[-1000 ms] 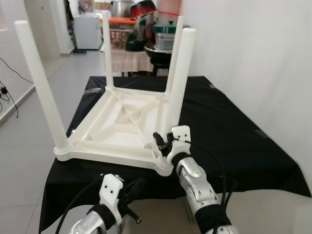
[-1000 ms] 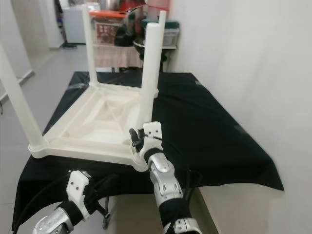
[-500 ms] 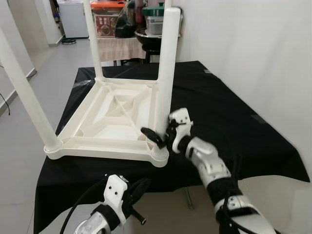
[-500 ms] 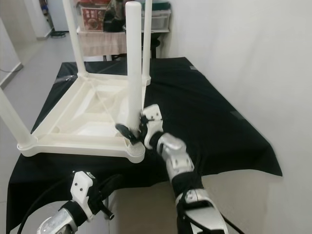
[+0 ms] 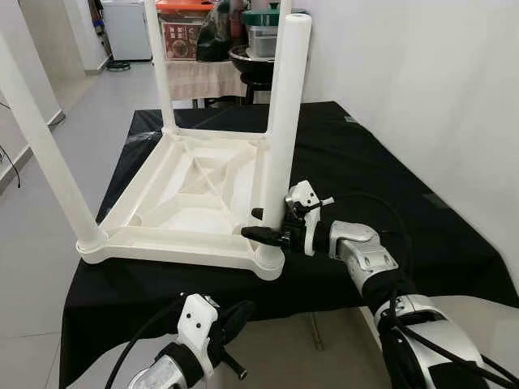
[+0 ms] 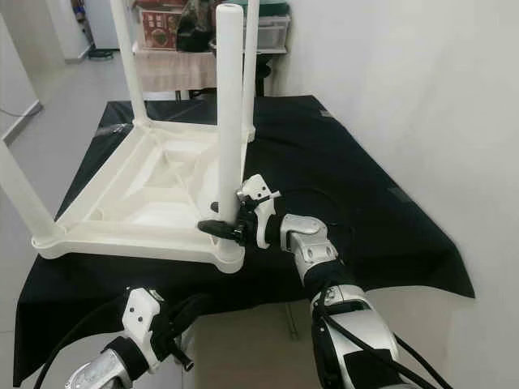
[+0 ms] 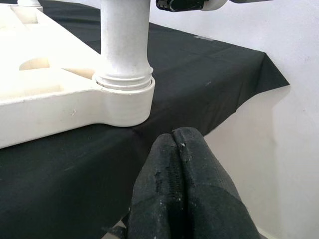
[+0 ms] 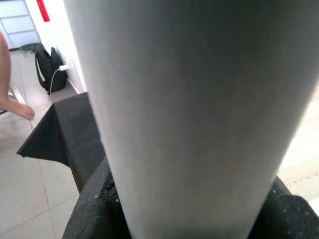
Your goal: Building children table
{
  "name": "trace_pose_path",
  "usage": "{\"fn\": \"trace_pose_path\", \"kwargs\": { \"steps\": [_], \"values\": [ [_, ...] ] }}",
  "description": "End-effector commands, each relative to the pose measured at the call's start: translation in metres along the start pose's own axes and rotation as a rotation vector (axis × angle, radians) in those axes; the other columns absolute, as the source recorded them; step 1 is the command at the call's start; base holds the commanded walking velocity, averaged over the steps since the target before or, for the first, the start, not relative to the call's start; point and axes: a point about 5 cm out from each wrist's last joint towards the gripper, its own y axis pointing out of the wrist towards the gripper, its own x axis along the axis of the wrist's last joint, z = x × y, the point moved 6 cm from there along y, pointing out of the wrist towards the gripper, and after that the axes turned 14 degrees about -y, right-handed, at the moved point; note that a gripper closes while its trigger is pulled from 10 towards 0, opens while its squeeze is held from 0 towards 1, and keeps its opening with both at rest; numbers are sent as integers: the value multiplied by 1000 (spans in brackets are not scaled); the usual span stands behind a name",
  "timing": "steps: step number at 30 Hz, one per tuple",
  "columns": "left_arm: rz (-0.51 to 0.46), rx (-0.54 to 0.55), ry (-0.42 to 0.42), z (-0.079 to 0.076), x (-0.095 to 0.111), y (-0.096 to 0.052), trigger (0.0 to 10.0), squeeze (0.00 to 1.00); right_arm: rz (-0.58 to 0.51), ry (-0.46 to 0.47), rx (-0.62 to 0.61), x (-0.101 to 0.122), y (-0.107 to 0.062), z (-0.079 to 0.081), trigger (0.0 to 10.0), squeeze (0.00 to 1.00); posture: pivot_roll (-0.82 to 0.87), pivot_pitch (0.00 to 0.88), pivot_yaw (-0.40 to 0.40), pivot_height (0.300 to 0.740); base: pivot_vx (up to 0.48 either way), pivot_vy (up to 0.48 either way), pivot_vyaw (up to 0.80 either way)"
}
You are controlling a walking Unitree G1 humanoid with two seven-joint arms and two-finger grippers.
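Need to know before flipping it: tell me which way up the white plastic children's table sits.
Upside down: white plastic children's table rests top-down on black cloth, legs pointing up.

We see our right gripper around the near right leg of the upturned table, which lies on the cloth ahead; our left gripper is held in front of the near edge.

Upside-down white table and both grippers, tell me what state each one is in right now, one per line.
White table: upside down on the black cloth, four legs pointing up.
Near-right leg: upright, seated in its corner socket.
Right gripper: fingers around the base of that leg.
Left gripper: shut, empty, in front of the table edge.
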Motion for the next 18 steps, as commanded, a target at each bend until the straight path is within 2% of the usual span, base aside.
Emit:
{"fn": "trace_pose_path", "kwargs": {
  "steps": [1, 4, 9, 10, 11, 12, 13, 14, 15, 16, 17, 18],
  "values": [
    [-2, -3, -11, -1, -1, 0, 10000, 0, -13, 21, 12, -2, 0, 2, 0, 0, 31, 0, -65, 740, 0, 0, 0],
    [-1, -5, -18, -1, -1, -1, 10000, 0, -19, 27, 0, -3, -3, 1, 0, 0, 27, 0, -61, 740, 0, 0, 0],
    [0, -8, -39, -4, -2, -3, 10000, 0, 18, 39, -114, -27, -12, 4, 0, 0, 22, 0, -76, 740, 0, 0, 0],
    [0, -7, -41, -3, -2, -4, 10000, 0, 84, 92, -365, -44, -7, -6, 0, 0, 21, 0, -84, 740, 0, 0, 0],
    [0, -6, -41, -3, -1, -6, 10000, 0, 166, 152, -645, -61, -13, -16, 0, 0, 15, 0, -79, 740, 0, 0, 0],
    [0, -6, -41, -3, -1, -6, 10000, 0, 166, 152, -645, -61, -13, -16, 0, 0, 15, 0, -79, 740, 0, 0, 0],
    [-1, 0, -44, -1, 0, -7, 10000, 0, 267, 319, -855, -92, -12, 26, 0, 0, 12, 0, -60, 740, 0, 0, 0],
    [0, 1, -45, 0, 0, -7, 10000, 0, 241, 343, -812, -90, -1, 47, 0, 0, 6, 0, -52, 740, 0, 0, 0],
    [0, 1, -45, 0, 0, -7, 10000, 0, 241, 343, -812, -90, -1, 47, 0, 0, 6, 0, -52, 740, 0, 0, 0],
    [5, -2, -42, 0, -1, -6, 10000, 0, 218, 344, -715, -86, 15, 63, 0, 0, -4, 0, -40, 740, 0, 0, 0],
    [10, -6, -40, -1, -1, -6, 10000, 0, 203, 333, -650, -83, 24, 71, 0, 0, -4, 0, -36, 740, 0, 0, 0],
    [10, -6, -40, -1, -1, -6, 10000, 0, 203, 333, -650, -83, 24, 71, 0, 0, -4, 0, -36, 740, 0, 0, 0]
  ]
}}
